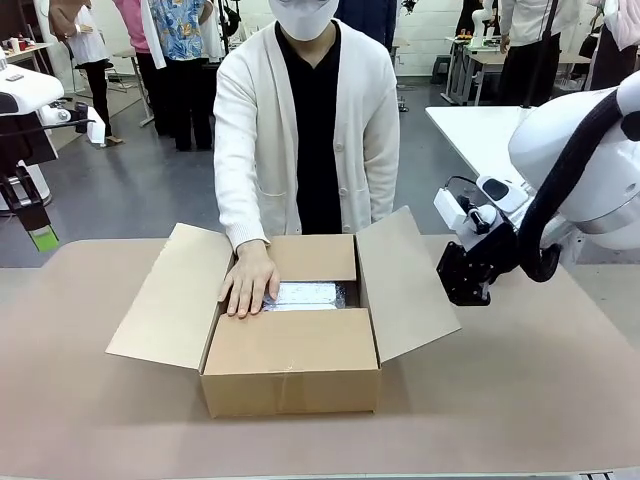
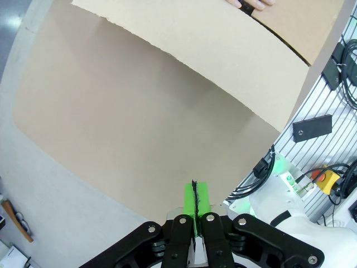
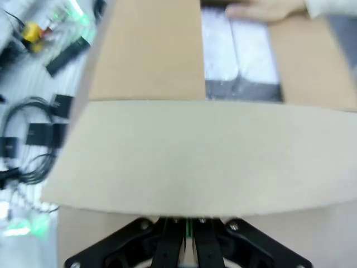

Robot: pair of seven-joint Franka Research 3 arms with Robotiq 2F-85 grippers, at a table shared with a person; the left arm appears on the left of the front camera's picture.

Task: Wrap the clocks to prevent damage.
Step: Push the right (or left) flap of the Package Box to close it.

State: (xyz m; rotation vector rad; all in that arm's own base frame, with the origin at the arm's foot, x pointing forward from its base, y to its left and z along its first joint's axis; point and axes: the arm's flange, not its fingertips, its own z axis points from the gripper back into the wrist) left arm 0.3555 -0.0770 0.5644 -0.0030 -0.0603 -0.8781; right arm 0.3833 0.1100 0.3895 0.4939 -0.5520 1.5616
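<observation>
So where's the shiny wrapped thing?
In the front view, the wrapped bundle lies inside the cardboard box mid-table, the person's hand resting on its left end.

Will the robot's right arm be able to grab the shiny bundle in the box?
Probably not yet. The right gripper is shut, the raised cardboard flap stands between it and the shiny bundle, and the person's hand rests on that bundle.

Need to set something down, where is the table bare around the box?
Bare table: the strip in front of the box, and left of its left flap. Crowded: inside the box, the person's hand on the wrapped bundle; beside the right flap, the right end effector.
</observation>
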